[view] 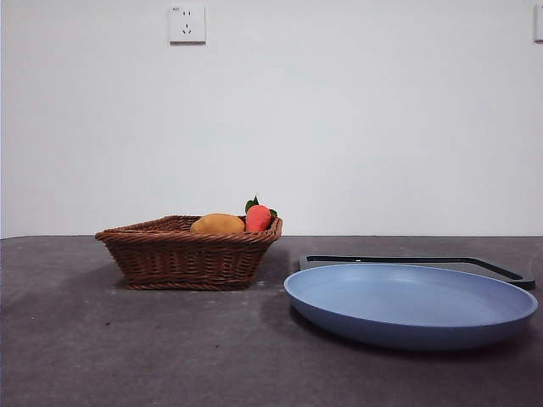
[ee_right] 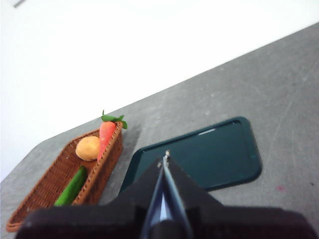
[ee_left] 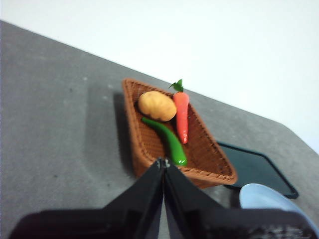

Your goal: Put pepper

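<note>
- Front view: the wicker basket (view: 188,252) sits on the dark surface (view: 102,348), and I use it as the landmark. Only the yellow-orange fruit (view: 217,224) and the carrot (view: 257,217) rise above its rim; the pepper lies too low inside to show from here. The blue plate (view: 411,303) rests beside the basket, nearer the camera, with a dark tray (view: 424,260) just behind it. The plate looks bare, so it is probably the place meant for the pepper. Neither arm enters this view, so nothing has been picked up.
- Left wrist view: the pepper (ee_left: 165,139) lies flat on the basket's floor, next to the fruit and alongside the carrot, pointing toward the basket's near corner. The left hand (ee_left: 163,167) hangs above the surface well short of the basket, clenched on nothing. It seems the better placed of the two for a reach, but its jaws would have to part first.
- Right wrist view: the right hand (ee_right: 165,162) is also closed and empty, held well short of the tray and well apart from the basket. The pepper (ee_right: 73,186) shows at the basket's nearer end, untouched, so this arm appears to be waiting.
</note>
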`<state>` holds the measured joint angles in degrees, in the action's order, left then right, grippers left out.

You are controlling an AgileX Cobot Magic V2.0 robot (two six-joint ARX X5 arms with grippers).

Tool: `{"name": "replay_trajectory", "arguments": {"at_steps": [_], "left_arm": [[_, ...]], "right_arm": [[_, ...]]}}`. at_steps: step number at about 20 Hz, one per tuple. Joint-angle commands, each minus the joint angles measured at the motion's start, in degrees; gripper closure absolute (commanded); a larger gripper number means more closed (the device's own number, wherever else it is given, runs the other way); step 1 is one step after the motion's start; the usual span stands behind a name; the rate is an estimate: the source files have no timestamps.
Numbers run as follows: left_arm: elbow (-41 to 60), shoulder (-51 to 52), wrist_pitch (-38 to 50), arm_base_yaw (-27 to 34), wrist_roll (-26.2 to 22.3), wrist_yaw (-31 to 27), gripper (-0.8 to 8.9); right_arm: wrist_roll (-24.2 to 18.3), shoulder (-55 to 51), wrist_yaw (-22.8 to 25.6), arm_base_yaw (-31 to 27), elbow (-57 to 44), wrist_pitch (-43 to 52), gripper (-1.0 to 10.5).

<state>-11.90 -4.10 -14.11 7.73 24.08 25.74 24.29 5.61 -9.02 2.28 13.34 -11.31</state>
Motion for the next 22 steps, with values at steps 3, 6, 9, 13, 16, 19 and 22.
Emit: {"name": "replay_trajectory", "arguments": {"at_steps": [3,6,9,13,16,19,22], "left_arm": [[-6.9,-6.3,-2.4,0.2,-0.6,3.7,8.07],[-11.7,-11.1,-5.0,0.2,-3.7,7.9,8.07],[-16.7,-15.8,-9.0,0.2,-8.0,10.9,8.07],[-22.9,-20.9,-14.9,-1.4,-12.4,12.6,8.07],[-26.7,-24.0,-19.0,-3.5,-15.7,15.2,8.07],[-30.7,-26.9,-24.2,-6.8,-19.4,15.2,8.07],[-34.3,-29.1,-30.3,-10.8,-23.6,14.7,8.07]], "right_arm": [[-2.4,7.0,-2.3,0.2,8.7,-4.4,9.4],[-6.7,12.3,-4.9,0.3,15.2,-10.9,9.4],[-11.4,18.0,-7.9,0.7,21.7,-18.3,9.4],[-18.9,25.0,-11.4,1.6,29.8,-28.4,9.4],[-23.8,29.4,-12.6,2.4,34.8,-35.6,9.4],[-28.3,33.0,-13.6,3.4,38.9,-42.9,9.4],[-30.6,34.9,-13.6,4.6,40.9,-48.3,9.4]]}}
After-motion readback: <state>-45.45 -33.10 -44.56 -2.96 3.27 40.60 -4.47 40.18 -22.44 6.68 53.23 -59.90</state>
